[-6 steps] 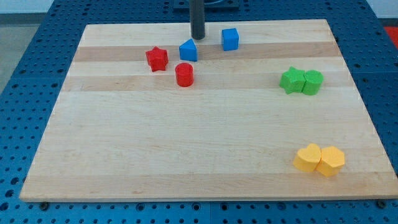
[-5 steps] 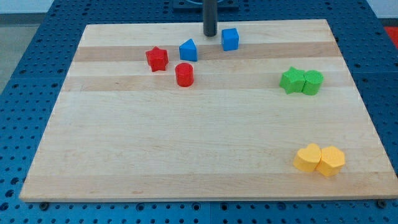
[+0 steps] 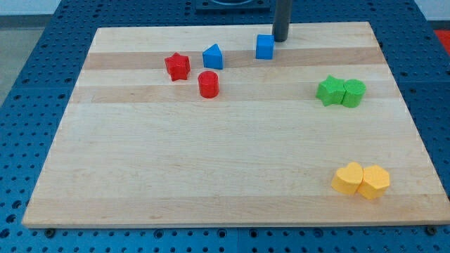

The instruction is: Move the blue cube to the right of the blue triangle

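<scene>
The blue cube (image 3: 264,47) sits near the top of the wooden board, right of the blue triangle (image 3: 212,56) with a gap between them. My tip (image 3: 280,39) stands just to the upper right of the blue cube, very close to its corner; I cannot tell whether it touches.
A red star (image 3: 177,66) and a red cylinder (image 3: 208,83) lie left of and below the blue triangle. A green star (image 3: 330,91) and green cylinder (image 3: 353,93) touch at the right. Two yellow blocks (image 3: 361,180) sit at the bottom right. The board's top edge (image 3: 316,25) is close behind my tip.
My tip has moved right along the board's top, from above the blue triangle to the upper right of the blue cube. The cube has shifted slightly rightward and down.
</scene>
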Available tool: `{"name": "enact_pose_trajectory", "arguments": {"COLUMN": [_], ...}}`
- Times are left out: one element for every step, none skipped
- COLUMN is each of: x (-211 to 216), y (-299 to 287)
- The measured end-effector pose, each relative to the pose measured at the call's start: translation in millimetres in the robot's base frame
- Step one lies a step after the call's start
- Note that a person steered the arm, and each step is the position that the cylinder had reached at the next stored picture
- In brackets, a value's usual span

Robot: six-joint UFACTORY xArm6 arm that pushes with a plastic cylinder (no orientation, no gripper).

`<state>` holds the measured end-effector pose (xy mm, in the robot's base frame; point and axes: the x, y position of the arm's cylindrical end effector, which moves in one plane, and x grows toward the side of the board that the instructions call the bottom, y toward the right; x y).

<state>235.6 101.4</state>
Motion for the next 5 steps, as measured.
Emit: {"name": "enact_pose_trajectory", "arguments": {"x": [0.2,0.2,8.6,22.9,27.7], "y": [-4.2,-21.6,-25.1,-25.1,-25.1]}}
